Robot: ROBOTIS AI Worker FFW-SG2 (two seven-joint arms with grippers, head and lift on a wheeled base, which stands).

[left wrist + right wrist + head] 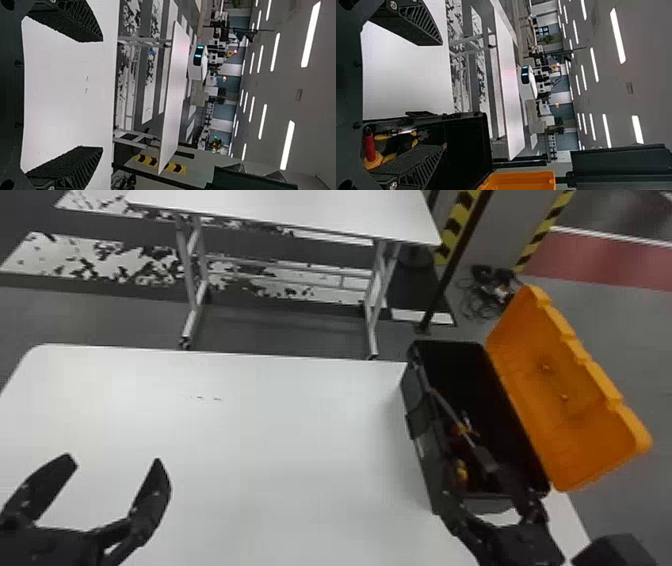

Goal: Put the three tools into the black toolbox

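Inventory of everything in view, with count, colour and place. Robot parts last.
toolbox: one, black, near table's right side
lid: one, orange, open on toolbox's right
tools: several, overlapping, exact count unclear; red, orange and yellow parts, inside toolbox
near table: one, white, before the robot
far table: one, white, beyond it
striped uprights: two, yellow-black, beyond toolbox
cables: one heap, mostly dark, on floor
floor: one, grey, white and red areas
ceiling lights: many, white, overhead
left gripper: one, black, open, above near table's left
right gripper: one, black, open, at toolbox
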